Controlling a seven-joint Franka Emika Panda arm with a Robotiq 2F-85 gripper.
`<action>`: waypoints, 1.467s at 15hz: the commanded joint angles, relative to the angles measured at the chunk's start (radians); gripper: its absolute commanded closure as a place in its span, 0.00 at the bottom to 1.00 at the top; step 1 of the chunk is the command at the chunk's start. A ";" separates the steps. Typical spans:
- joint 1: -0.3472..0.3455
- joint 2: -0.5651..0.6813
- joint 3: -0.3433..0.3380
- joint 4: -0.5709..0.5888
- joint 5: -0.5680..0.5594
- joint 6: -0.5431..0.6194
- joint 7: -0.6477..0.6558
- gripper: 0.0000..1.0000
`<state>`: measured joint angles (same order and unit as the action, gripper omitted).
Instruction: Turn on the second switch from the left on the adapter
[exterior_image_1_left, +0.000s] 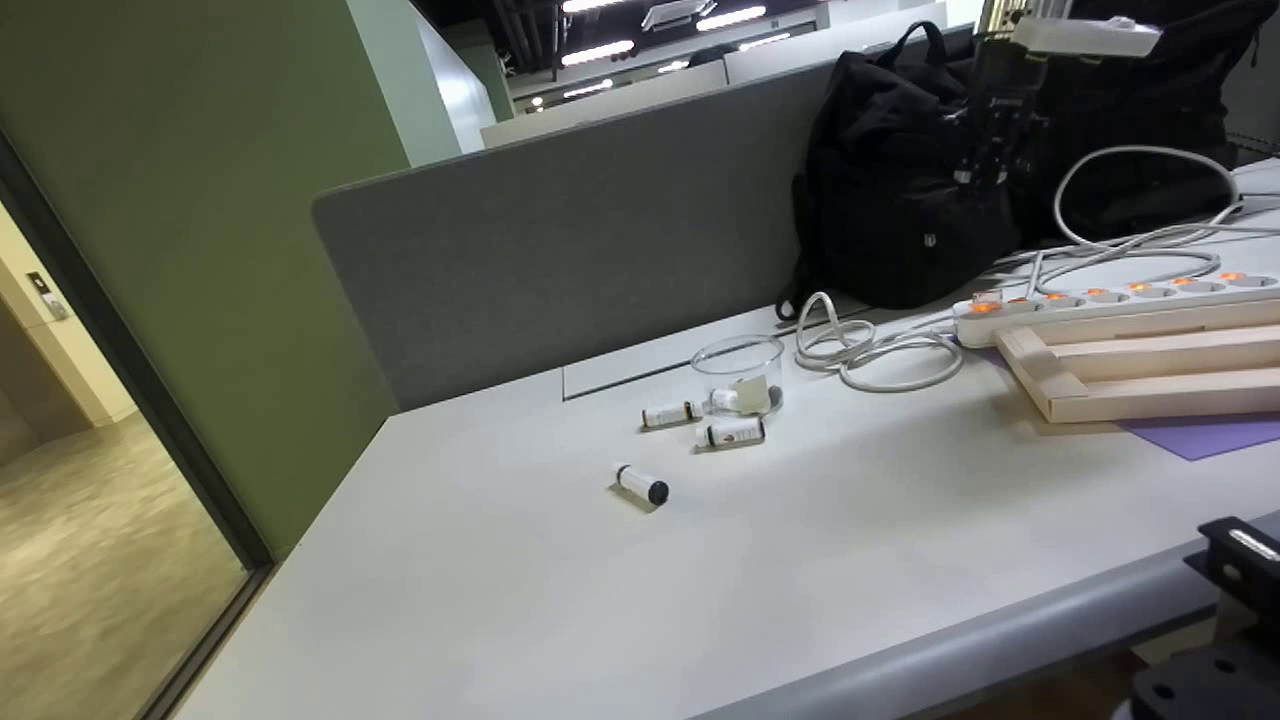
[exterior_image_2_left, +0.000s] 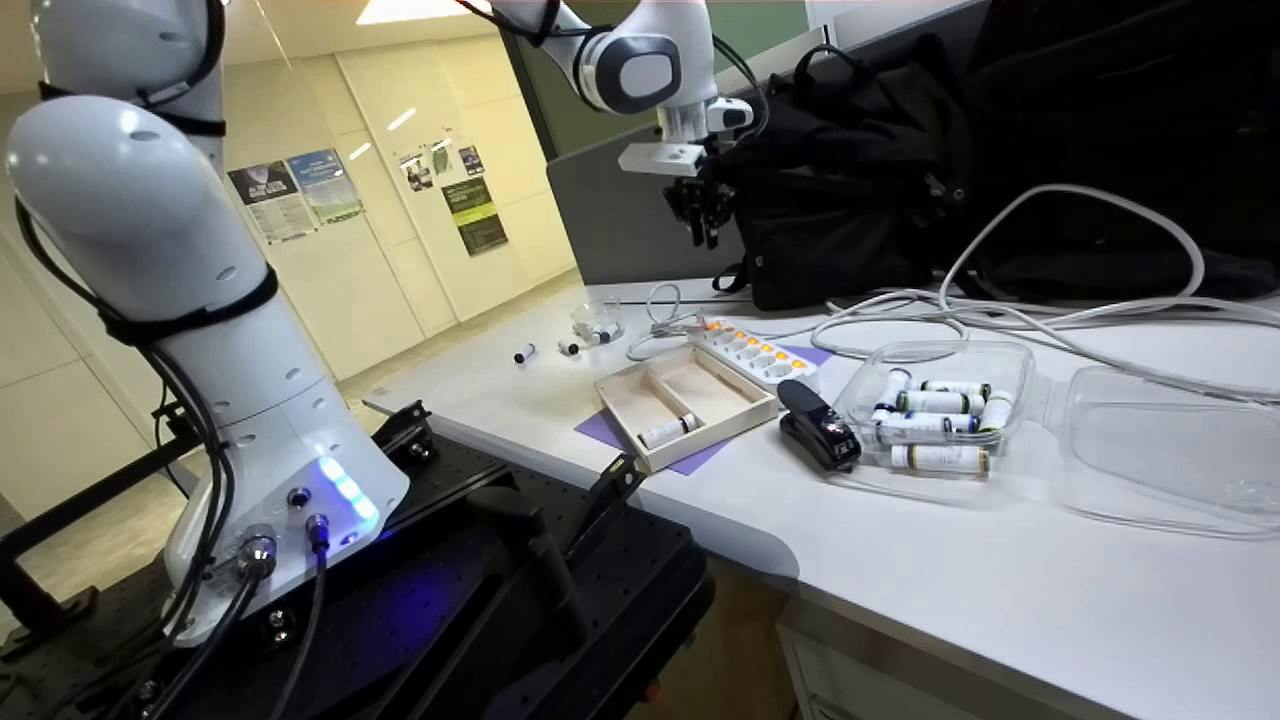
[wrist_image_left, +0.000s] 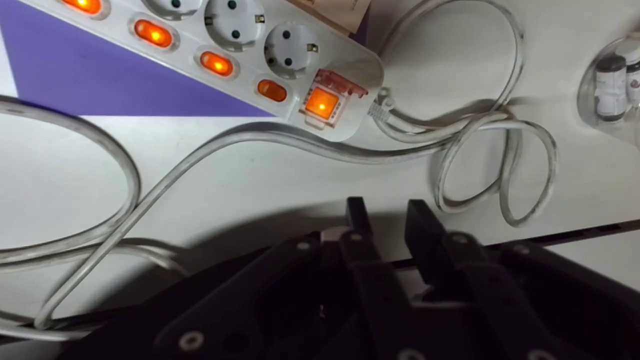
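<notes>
The adapter is a long white power strip with orange switches, in both exterior views (exterior_image_1_left: 1110, 305) (exterior_image_2_left: 752, 357) and at the upper left of the wrist view (wrist_image_left: 245, 76). Its square end switch (wrist_image_left: 321, 103) is lit under a raised clear cover. The oval switch beside it (wrist_image_left: 272, 90) looks dark. The other visible oval switches glow. My gripper (wrist_image_left: 386, 202) is open, with nothing between its fingers. It hangs above the table, apart from the strip, off its cord end. It shows high before the backpacks in both exterior views (exterior_image_1_left: 982, 178) (exterior_image_2_left: 705, 240). The strip's far end is cut off in the wrist view.
White cords (wrist_image_left: 280, 137) loop around the strip. A wooden frame (exterior_image_2_left: 712, 438) lies beside it on a purple sheet (wrist_image_left: 125, 85). Black backpacks (exterior_image_1_left: 900, 200) stand behind. A clear cup (exterior_image_1_left: 738, 343), small white cylinders (exterior_image_1_left: 640, 484), a black stapler (exterior_image_2_left: 820, 425) and a clear box (exterior_image_2_left: 1020, 375) are nearby.
</notes>
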<state>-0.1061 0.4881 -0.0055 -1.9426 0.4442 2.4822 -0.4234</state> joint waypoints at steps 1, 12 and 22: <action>-0.009 0.101 0.007 0.109 -0.117 -0.070 0.120 0.99; 0.006 0.217 -0.017 0.190 -0.359 -0.187 0.238 1.00; 0.027 0.263 -0.014 0.190 -0.426 -0.068 0.217 1.00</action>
<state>-0.0870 0.7291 -0.0165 -1.7790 0.0607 2.3943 -0.2230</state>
